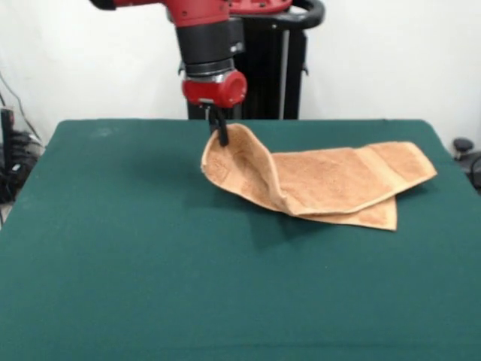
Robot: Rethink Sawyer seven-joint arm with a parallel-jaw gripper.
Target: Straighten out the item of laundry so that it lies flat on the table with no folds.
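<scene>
Near the bench's far edge, a little left of its middle: pincer closed on a corner of the towel, holding that corner lifted off the green surface. From the pinch, a raised flap curving down and rightward, open underneath. Further right, toward the right edge: rest of the towel lying on the bench, doubled over itself, with a lower layer peeking out along the near side and a pointed corner reaching nearly to the right edge.

Judged as mid-unfold, with the top layer only partly peeled. To do this well: keep the grip firm on that single corner, carry it leftward and slightly toward the near edge, low enough that the weight of the resting part anchors the cloth instead of dragging along. Move slowly; terry tends to cling to felt, so pulling too fast risks sliding the whole towel instead of opening the fold. Release only once the lifted layer lies flat.
</scene>
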